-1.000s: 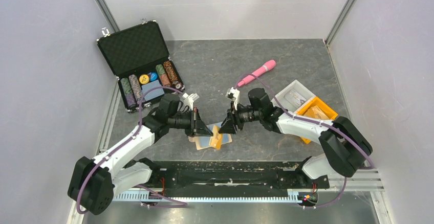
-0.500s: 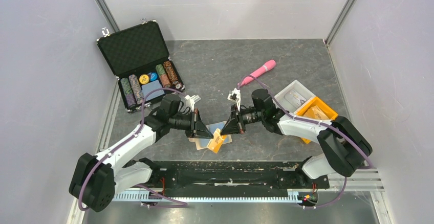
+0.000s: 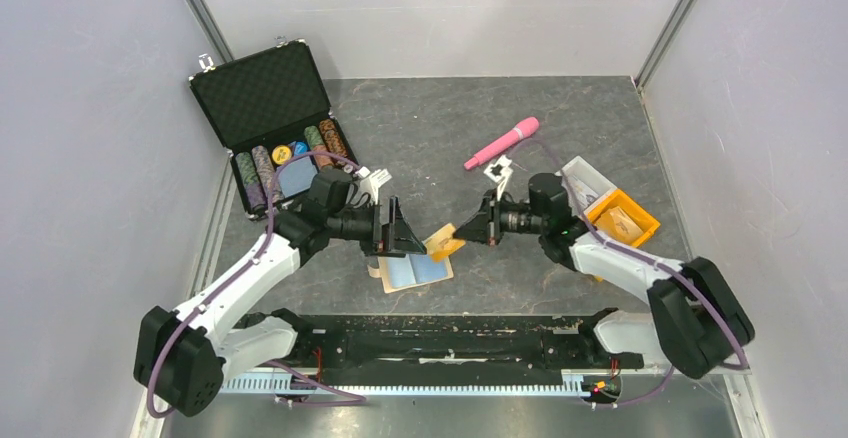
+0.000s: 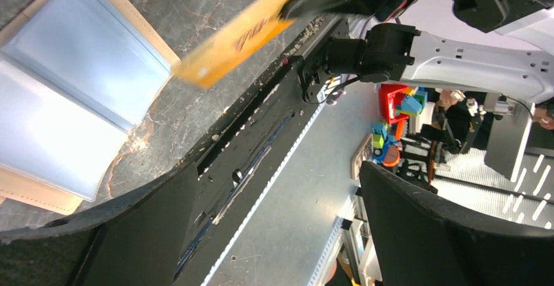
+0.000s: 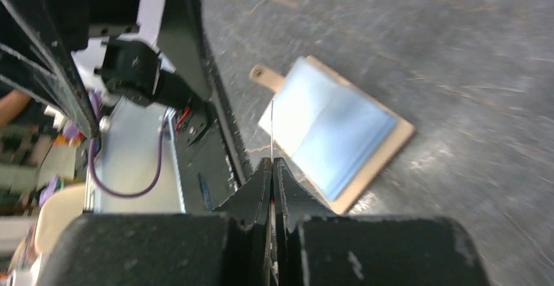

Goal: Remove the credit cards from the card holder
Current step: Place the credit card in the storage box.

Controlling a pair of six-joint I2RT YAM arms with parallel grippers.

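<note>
The open black poker-chip case (image 3: 262,98) sits on the table (image 3: 430,128) well to the left of and behind the card holder, with rows of chips (image 3: 262,168) in its lower half. The left pincer (image 3: 398,230) hangs just behind the card holder's left end. Its 2 fingers (image 4: 117,240) are spread wide with nothing between them.

The card holder (image 3: 415,271) lies flat on the table near the front edge, between the 2 arms. It is opened out with its pale blue lining up and a tan border around it, and its snap tab (image 5: 264,74) sticks out from the left end.

1 yellow-orange credit card (image 3: 443,242) is out of the card holder, just behind its right end and tilted. The right pincer (image 3: 462,236) is closed tight on it. In the right wrist view the card shows only as a thin edge between the pressed fingers (image 5: 251,194).

Farther behind and right of the card holder lies a pink pen-like stick (image 3: 501,143). Well to the card holder's right are a clear tray (image 3: 583,172) and, touching it, an orange tray (image 3: 640,220).
</note>
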